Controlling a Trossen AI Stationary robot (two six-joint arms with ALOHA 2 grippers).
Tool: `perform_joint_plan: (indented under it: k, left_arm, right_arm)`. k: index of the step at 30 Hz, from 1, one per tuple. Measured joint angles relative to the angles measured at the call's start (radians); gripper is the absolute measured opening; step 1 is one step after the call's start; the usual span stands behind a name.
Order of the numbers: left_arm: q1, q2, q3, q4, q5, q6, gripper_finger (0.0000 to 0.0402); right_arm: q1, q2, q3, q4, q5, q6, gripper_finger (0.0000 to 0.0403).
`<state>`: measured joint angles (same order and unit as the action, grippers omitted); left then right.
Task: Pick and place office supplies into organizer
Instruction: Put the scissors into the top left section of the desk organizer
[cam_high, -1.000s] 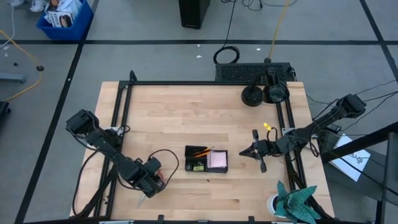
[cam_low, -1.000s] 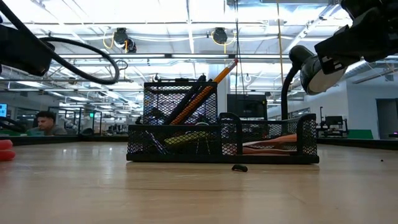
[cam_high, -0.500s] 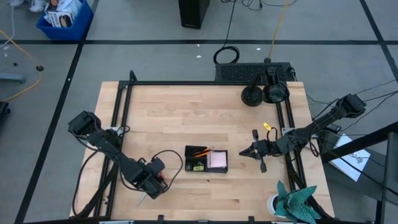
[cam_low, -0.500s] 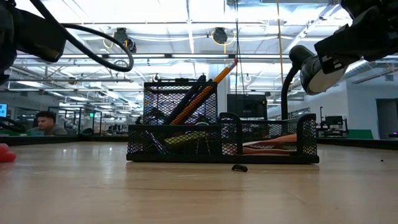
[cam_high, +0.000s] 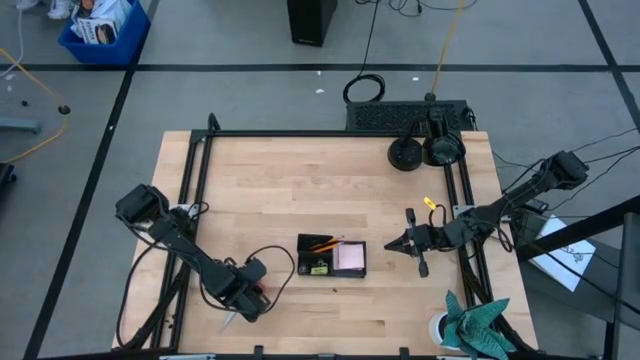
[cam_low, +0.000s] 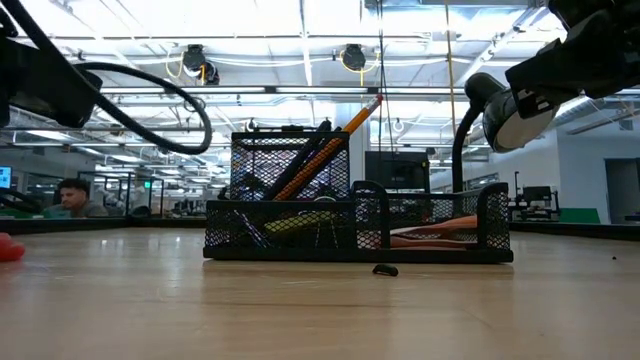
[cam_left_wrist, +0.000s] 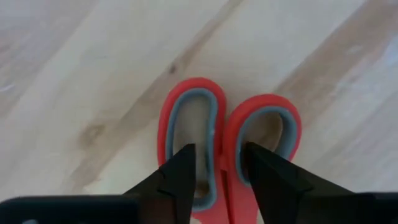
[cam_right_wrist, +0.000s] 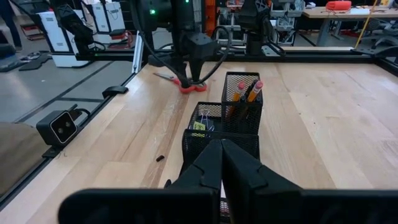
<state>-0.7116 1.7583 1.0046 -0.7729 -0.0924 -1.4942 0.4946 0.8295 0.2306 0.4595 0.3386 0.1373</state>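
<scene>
My left pincer (cam_left_wrist: 217, 171) is hanging low over the scissors (cam_left_wrist: 227, 134), one finger inside a red handle loop and the other inside the neighbouring loop, the bar between the loops sitting in the gap. The fingers are standing spread and not yet clamping anything; I judge this to be the moment just ahead of the pinch. The scissors are lying flat on the worktop (cam_high: 300, 190) near its front-left edge, red handles just beside the pincer in the high view (cam_high: 259, 295), blades pointing toward the front edge.

The organizer (cam_high: 332, 257) is sitting well apart toward the middle, already holding pencils (cam_low: 340, 135) upright and a pink pad (cam_high: 349, 257) in one compartment. A small dark clip (cam_low: 385, 269) is lying on the wood just in front of it.

My right pincer (cam_right_wrist: 221, 152) is waiting pressed together beside the organizer's far side, empty.

Risks, as I judge them: the bar between the loops is narrow and rounded, so the fingers could be slipping off and nudging the scissors sideways. A grip this far from the blades may be letting them swing down on lifting, and then catching the organizer's mesh wall.
</scene>
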Motion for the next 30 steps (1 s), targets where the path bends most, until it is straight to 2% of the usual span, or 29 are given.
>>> perform_joint_plan:
  k: [4,13,16,22,25,30]
  left_arm:
    - [-0.002,0.014,0.001,0.038,0.000,0.031,0.0130]
    - [-0.012,0.112,0.014,0.086,-0.016,0.074,0.0126]
    - [-0.028,0.103,0.010,0.104,-0.091,0.090,0.0107]
    - [-0.056,0.028,-0.005,0.115,-0.331,0.110,0.0023]
    - [-0.058,0.004,-0.004,0.118,-0.383,0.127,0.0020]
    - [-0.057,0.000,-0.004,0.124,-0.436,0.167,0.0040]
  right_arm:
    - [0.000,0.000,0.000,0.000,0.000,0.000,0.0000]
    - [0.000,0.000,0.000,0.000,0.000,0.000,0.0000]
    - [0.000,0.000,0.000,0.000,0.000,0.002,0.0000]
    - [0.000,0.000,0.000,0.000,0.000,0.007,0.0000]
    - [0.000,0.000,0.000,0.000,0.000,0.007,0.0000]
    - [0.000,0.000,0.000,0.000,0.000,0.008,0.0000]
